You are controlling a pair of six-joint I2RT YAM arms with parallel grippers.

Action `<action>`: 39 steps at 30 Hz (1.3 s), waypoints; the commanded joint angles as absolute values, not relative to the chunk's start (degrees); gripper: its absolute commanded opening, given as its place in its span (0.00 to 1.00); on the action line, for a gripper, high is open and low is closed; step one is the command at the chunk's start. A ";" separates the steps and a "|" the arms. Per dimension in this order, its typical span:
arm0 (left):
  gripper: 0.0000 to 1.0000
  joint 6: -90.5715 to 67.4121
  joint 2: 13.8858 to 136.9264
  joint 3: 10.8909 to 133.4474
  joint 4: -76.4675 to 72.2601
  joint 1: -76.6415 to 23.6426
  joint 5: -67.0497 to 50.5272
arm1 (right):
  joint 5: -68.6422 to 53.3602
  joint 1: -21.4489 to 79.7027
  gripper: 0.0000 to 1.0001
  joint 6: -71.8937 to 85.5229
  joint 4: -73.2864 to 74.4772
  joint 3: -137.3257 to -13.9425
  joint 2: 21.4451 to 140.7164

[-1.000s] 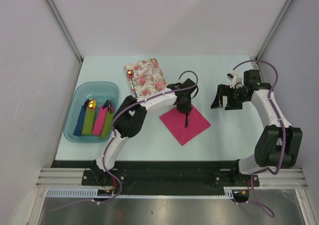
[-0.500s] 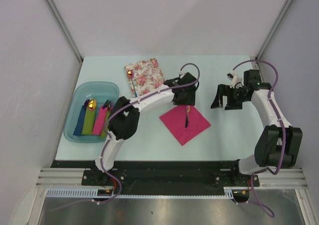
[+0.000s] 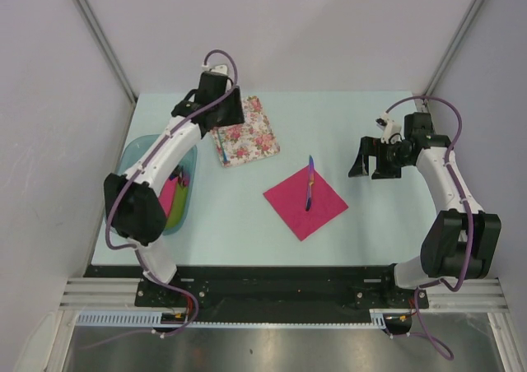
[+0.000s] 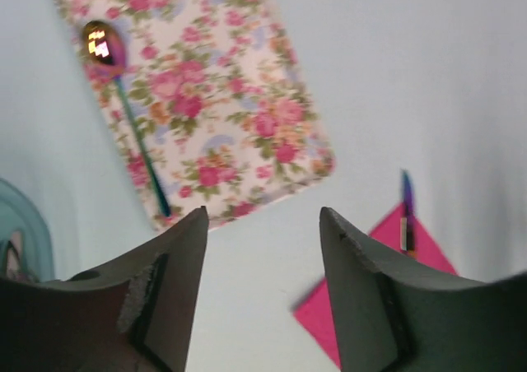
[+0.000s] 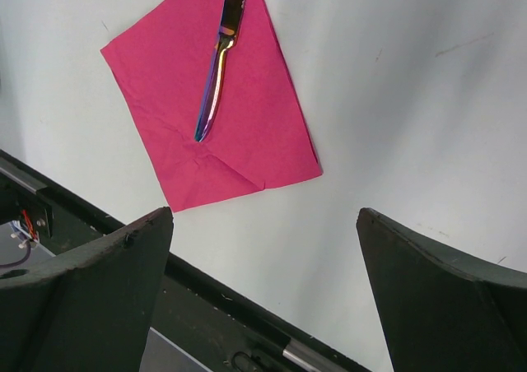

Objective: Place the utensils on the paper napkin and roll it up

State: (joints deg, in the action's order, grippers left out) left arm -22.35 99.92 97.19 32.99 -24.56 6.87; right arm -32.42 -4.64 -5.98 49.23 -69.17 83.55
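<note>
You're looking at one knife (image 3: pixel 310 183) and one spoon (image 4: pixel 136 133) lying out. You're also seeing one pink napkin (image 3: pixel 290 199), one floral napkin (image 3: pixel 247 133), and one tub (image 3: pixel 191 160) showing two rolled napkins (image 3: pixel 174 206), any others being hidden.

Paper napkin (image 5: pixel 247 141): thin magenta paper, matt, finely creased, with a puckered fold near one corner. The knife (image 5: pixel 216 76) lying on it is polished metal, mirror-glossy with a purple-blue iridescent sheen. Table (image 5: pixel 412 100) under the paper napkin: smooth, matt, pale, a few faint scuffs. Well apart from the paper napkin, the spoon (image 4: pixel 103 44) has the same glossy iridescent metal, its bowl gleaming orange, and lies on a floral napkin (image 4: pixel 222 109) of matt printed paper.
</note>
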 commanded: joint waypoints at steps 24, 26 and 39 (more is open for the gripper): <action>0.29 -14.94 130.07 110.30 31.91 -11.87 10.90 | -31.38 -4.83 1.00 -5.89 50.10 -71.10 84.11; 0.29 -14.50 130.43 110.30 31.29 -11.87 11.25 | -31.38 -4.83 1.00 -5.89 50.01 -71.10 84.37; 0.30 -15.38 135.09 114.25 31.02 -11.87 9.49 | -31.20 -4.83 1.00 -5.80 50.54 -71.72 85.78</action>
State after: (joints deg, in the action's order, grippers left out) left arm -15.42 133.99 110.56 31.77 -11.99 9.96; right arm -31.81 -4.64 -5.98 49.87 -69.67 85.56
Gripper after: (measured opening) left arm 0.298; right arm 0.995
